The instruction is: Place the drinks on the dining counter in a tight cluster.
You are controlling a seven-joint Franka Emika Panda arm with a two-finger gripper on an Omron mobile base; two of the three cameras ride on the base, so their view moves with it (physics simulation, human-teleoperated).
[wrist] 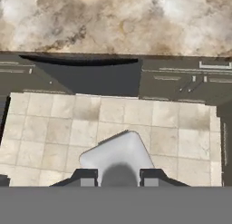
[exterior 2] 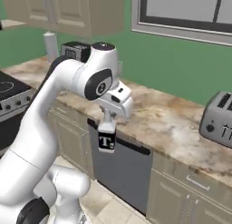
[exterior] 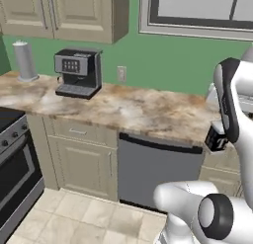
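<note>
1. Clamping the end effector (exterior 2: 107, 136) on a dark bottle (exterior 2: 106, 142) with a white "T" label, fingers (wrist: 88, 177) pressing the bottle's sides.
2. Hanging the bottle below the end effector, upright, in the air in front of the table (exterior 2: 172, 123) edge, over the dishwasher (exterior 2: 122, 168) front.
3. Showing the same bottle (exterior: 216, 137) in the left base view as a small dark shape beside the forearm, level with the table (exterior: 128, 109) edge.
4. Looking down past a pale grey cap (wrist: 118, 157) between the fingertips onto tiled floor (wrist: 54, 128), with the marbled slab (wrist: 113, 19) across the top of the hand view.
5. Arching the arm up from the base, bending at a raised elbow, then dropping the wrist straight down.
6. Standing on the table, well apart from the bottle: a coffee machine (exterior: 78, 72), a grey canister (exterior: 24, 61), and a toaster (exterior 2: 218, 119).
</note>
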